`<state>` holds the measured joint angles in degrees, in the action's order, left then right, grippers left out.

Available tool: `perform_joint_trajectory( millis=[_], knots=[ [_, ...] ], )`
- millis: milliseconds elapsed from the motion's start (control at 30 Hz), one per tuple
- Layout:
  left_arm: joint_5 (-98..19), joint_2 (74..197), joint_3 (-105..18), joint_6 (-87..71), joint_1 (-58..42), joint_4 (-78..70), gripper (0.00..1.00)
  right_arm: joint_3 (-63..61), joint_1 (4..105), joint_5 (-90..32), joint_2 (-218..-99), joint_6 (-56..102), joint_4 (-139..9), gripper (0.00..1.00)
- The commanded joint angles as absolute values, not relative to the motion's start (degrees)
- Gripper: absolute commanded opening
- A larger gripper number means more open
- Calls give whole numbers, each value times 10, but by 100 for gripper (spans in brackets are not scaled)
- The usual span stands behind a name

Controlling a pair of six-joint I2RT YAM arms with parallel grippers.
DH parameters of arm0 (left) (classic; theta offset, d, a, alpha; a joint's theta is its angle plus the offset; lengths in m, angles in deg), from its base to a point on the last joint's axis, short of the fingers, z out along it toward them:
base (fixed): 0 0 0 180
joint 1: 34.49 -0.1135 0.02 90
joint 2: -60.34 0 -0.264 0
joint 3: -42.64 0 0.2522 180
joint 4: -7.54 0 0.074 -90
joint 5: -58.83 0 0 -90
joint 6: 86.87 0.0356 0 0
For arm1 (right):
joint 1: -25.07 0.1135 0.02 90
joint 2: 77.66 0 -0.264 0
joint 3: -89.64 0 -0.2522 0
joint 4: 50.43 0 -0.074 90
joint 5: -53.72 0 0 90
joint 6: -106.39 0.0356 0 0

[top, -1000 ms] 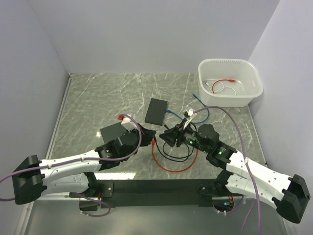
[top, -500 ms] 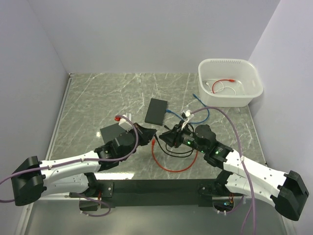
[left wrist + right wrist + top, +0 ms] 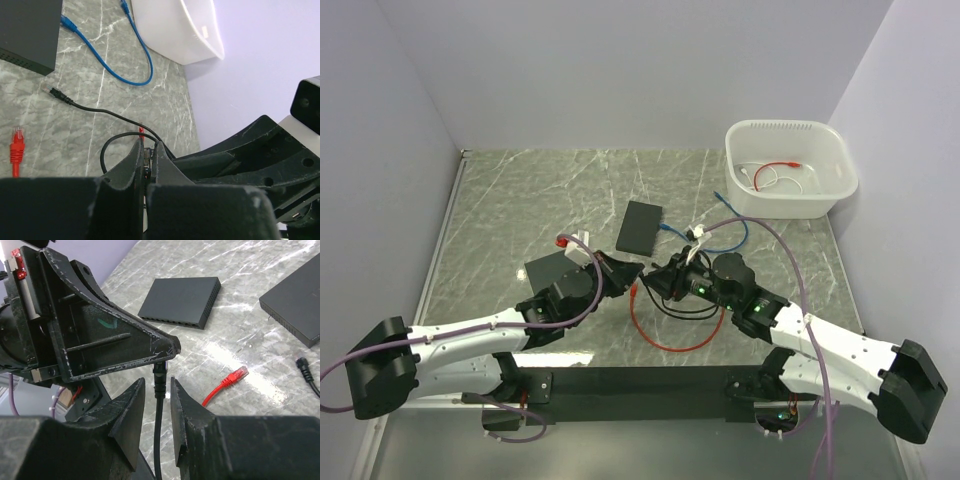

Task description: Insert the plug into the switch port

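Observation:
My left gripper (image 3: 146,147) is shut on one plug (image 3: 159,374) of the black cable, holding it above the table in the middle (image 3: 638,272). My right gripper (image 3: 157,385) meets it tip to tip (image 3: 657,281). Its jaws stand close on either side of the plug's boot, with a thin gap showing on each side. The cable's other plug (image 3: 50,90) lies loose on the marble. One black switch (image 3: 182,301) shows its row of ports. A second switch (image 3: 300,305) lies further off.
A red cable with its plug (image 3: 235,376) loops on the table below the grippers (image 3: 665,335). A blue cable (image 3: 115,65) lies by the white bin (image 3: 790,170) at the back right, which holds more cables. Walls close in both sides.
The right gripper's jaws have narrowed around the black cable, and the right arm has edged left toward the left gripper. The left gripper keeps its hold.

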<state>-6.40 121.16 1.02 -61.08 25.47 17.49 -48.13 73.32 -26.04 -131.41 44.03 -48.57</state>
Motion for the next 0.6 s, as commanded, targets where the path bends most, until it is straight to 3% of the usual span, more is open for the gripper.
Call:
perform_joint_trajectory(
  millis=[0,567],
  knots=[
    [-76,1214,11,-623,252,216,0,-469,738,-256,-1319,444,-453,34],
    [-81,1214,15,-624,251,229,0,-467,742,-264,-1338,451,-437,31]
  ],
)
